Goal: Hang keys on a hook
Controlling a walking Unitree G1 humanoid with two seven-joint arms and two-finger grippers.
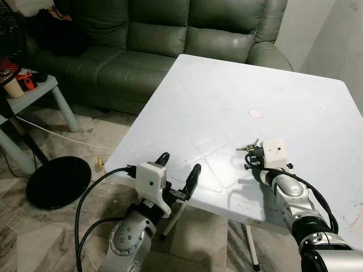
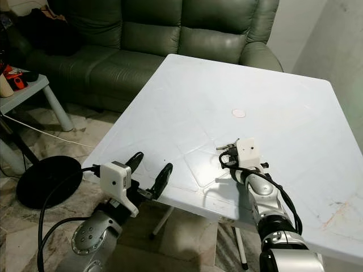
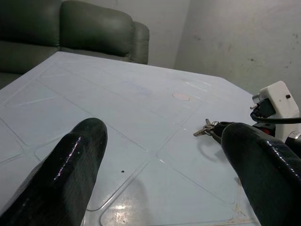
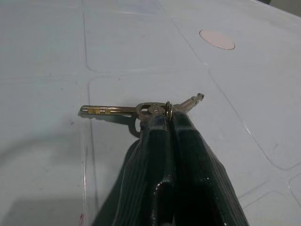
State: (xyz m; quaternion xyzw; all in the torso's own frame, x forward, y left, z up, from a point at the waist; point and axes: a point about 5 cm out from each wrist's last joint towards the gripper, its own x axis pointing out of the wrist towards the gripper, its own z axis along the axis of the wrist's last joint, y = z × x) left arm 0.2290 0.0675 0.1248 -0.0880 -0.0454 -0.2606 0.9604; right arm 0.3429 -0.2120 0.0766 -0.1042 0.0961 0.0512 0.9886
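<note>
**Keys pinched near the worktop's middle**

The robot's right claw [image 4: 164, 123] is clenched on a small bunch of keys [image 4: 141, 110], gripping them at the ring low over the white worktop [image 1: 227, 96], right of centre. The left claw [image 1: 178, 170] hovers released at the near left edge. A pale round disc [image 1: 256, 113] lies farther back, a green sofa [image 1: 159, 39] beyond

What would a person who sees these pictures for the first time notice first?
The right pincer stands out: its fingers are shut on the keys, low over the white table a little in front of its middle. The left pincer hangs open at the table's front edge, to the left of the keys. Behind the table a green sofa stretches across the room.
</note>
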